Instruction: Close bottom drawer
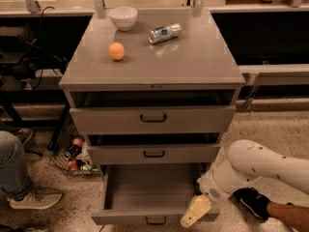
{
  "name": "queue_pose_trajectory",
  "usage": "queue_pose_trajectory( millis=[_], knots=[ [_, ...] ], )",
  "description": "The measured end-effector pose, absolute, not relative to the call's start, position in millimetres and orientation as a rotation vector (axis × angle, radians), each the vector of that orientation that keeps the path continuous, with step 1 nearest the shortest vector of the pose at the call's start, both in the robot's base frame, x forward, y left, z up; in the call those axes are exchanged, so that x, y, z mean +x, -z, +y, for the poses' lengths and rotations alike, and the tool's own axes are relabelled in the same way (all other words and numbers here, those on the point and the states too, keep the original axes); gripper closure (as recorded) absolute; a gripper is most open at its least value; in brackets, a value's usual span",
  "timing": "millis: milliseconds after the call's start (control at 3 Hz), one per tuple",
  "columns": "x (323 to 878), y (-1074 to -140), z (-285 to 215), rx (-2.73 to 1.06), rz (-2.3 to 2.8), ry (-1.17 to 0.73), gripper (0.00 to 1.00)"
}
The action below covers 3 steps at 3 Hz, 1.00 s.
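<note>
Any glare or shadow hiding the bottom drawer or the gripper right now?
Camera view: no. The bottom drawer is open and evenly lit inside, dimmer only at its back under the middle drawer. The gripper, at its front right corner, is brightly lit. Glare is limited to a soft sheen on the cabinet top by the can.

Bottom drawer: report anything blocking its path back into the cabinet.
Nothing visible blocks the bottom drawer; no object shows inside its box. The gripper is at its front corner, on the view's right.
</note>
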<state>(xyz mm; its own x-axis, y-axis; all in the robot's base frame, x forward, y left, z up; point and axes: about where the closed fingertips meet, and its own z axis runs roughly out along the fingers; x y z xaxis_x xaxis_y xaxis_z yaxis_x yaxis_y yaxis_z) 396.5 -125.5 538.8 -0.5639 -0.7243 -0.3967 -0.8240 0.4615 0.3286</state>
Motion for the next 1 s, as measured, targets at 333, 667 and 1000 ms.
queue_pose_trajectory(
  millis=[333, 667, 1000],
  knots=[
    [390.8, -494.5, -130.0, -1.314, 2.553, -0.703, 0.00],
    [385.8, -441.0, -145.6, -1.226, 2.579, -0.741, 0.00],
    [383.1, -386.3, -160.6, -1.125, 2.588, -0.805, 0.18]
  ],
)
